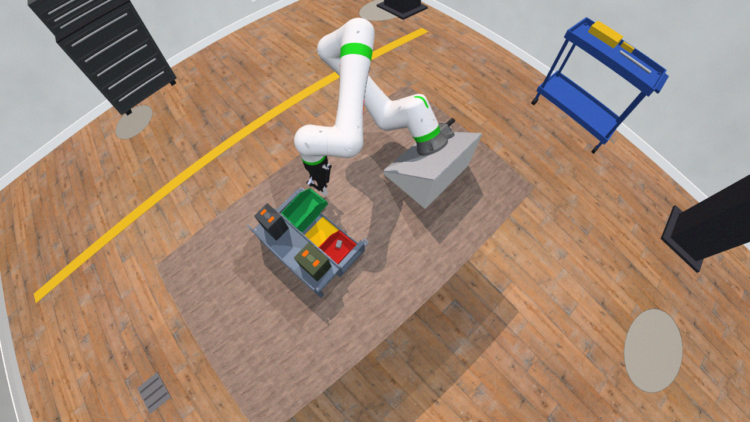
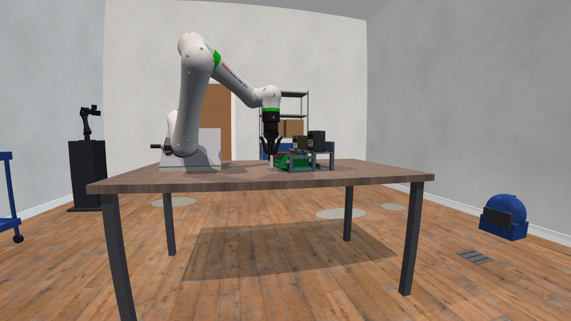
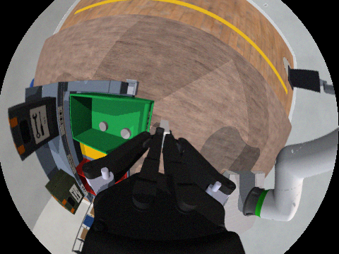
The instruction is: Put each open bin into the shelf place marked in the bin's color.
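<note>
The green bin (image 1: 302, 211) (image 2: 282, 162) (image 3: 116, 110) is at one end of the grey shelf (image 1: 285, 251) (image 2: 314, 162) (image 3: 116, 87), its front sticking out past the shelf's front; it looks tilted in the exterior view. Two round grey parts lie in it in the wrist view. The red bin (image 1: 341, 252) is in the shelf toward the other end, with a grey part (image 1: 338, 244) inside. A yellow area (image 1: 320, 231) (image 3: 92, 152) lies between them. My gripper (image 1: 323, 191) (image 2: 271, 162) (image 3: 163, 126) is shut and empty, low over the table just before the green bin's front. Whether it touches the bin I cannot tell.
A black box (image 1: 271, 223) (image 2: 317, 141) (image 3: 43, 119) stands on the shelf's upper board behind the green bin. An olive box (image 1: 313, 263) (image 2: 299, 143) (image 3: 64, 190) stands there toward the red bin. The robot's grey base wedge (image 1: 434, 166) stands on the table (image 1: 220, 315).
</note>
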